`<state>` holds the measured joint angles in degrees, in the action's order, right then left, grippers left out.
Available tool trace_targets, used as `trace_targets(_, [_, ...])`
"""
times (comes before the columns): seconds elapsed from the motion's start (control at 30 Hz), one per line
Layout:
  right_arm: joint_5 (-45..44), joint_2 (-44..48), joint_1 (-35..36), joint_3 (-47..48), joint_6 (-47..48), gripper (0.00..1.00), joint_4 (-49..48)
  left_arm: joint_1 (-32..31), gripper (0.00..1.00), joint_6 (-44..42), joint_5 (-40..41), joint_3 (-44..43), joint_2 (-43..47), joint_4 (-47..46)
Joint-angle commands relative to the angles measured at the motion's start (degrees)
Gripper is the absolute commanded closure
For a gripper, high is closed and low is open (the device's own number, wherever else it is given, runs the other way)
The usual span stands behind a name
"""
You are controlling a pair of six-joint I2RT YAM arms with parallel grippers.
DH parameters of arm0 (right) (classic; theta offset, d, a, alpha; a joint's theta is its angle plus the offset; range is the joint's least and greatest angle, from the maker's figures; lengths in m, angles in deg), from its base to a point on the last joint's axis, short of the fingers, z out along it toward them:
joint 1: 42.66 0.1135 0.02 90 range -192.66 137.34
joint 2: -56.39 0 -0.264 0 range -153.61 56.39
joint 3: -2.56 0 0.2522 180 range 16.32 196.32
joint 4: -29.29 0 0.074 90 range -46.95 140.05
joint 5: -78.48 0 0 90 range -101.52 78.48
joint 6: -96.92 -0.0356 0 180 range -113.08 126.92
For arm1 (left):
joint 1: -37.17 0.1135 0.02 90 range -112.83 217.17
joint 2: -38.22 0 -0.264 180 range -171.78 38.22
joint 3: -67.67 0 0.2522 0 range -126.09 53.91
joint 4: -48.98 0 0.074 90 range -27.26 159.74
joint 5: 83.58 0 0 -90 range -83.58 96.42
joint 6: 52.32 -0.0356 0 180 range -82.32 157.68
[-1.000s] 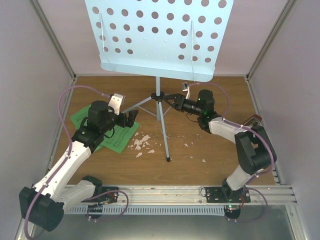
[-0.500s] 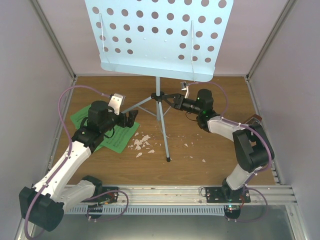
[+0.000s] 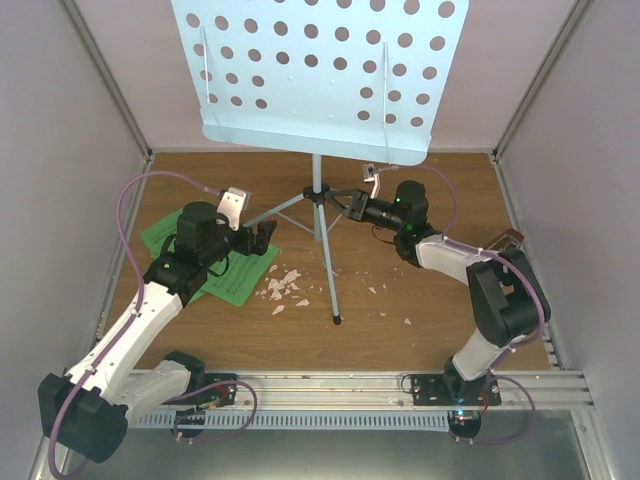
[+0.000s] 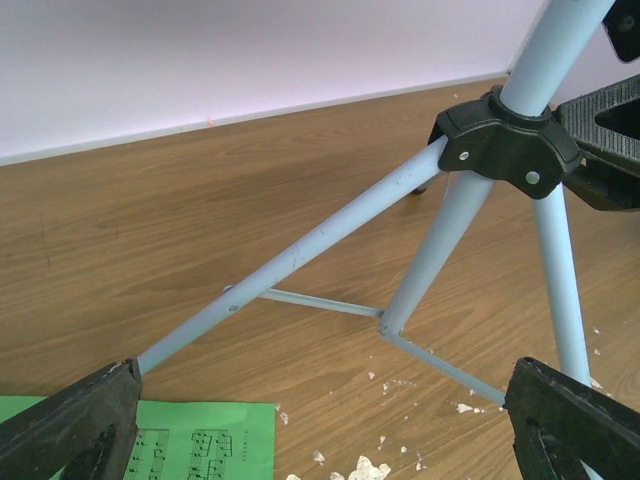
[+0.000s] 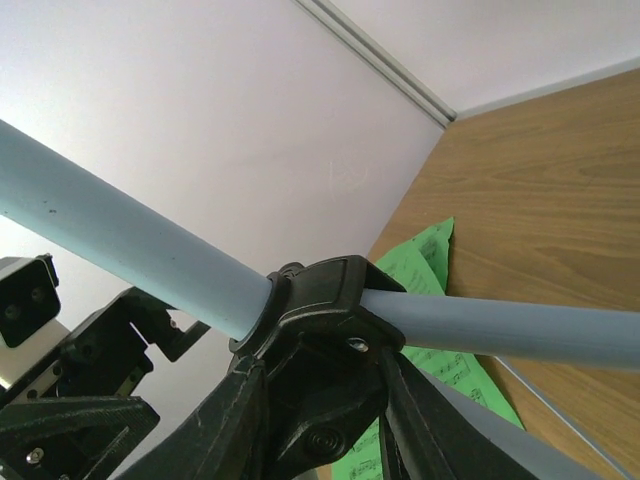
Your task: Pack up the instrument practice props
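Left arm: white shells, black joint housings, grey-white camera block at wrist. Left lilac cable loops out at its 10 o'clock. Right arm: same white/black build, right lilac cable at its 12 o'clock, green light on wrist motor. Black base plates at 6 o'clock in the top view. Left end effector and right end effector: matte black fingers.

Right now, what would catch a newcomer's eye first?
The big pale blue music stand towering at the back centre. Next, the right gripper at the black joint where its legs meet, jaws either side, and the green sheet music lying on the left by the open left gripper.
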<state>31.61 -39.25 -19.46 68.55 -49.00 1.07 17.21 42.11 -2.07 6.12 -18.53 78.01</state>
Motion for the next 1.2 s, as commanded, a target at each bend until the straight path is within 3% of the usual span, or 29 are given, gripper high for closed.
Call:
trace_targets(0.0, [0.4, 2.5, 0.3, -2.9, 6.4, 0.73, -2.0, -0.6, 0.01, 0.0, 0.5, -0.7, -0.2, -1.8])
trace_targets(0.5, [4.1, 3.0, 0.3, -6.4, 17.2, 0.73, -9.4, -0.6, 0.01, 0.0, 0.5, -0.7, -0.4, -1.7])
trace_targets(0.67, [5.6, 3.1, 0.3, -7.1, 22.0, 0.79, -9.3, -0.6, 0.01, 0.0, 0.5, -0.8, -0.5, -1.7])
trace_targets(1.17, [-2.7, 6.9, 0.5, -8.1, 45.5, 0.94, 4.6, -0.7, 0.01, 0.1, 0.3, -0.8, -1.1, -1.7])
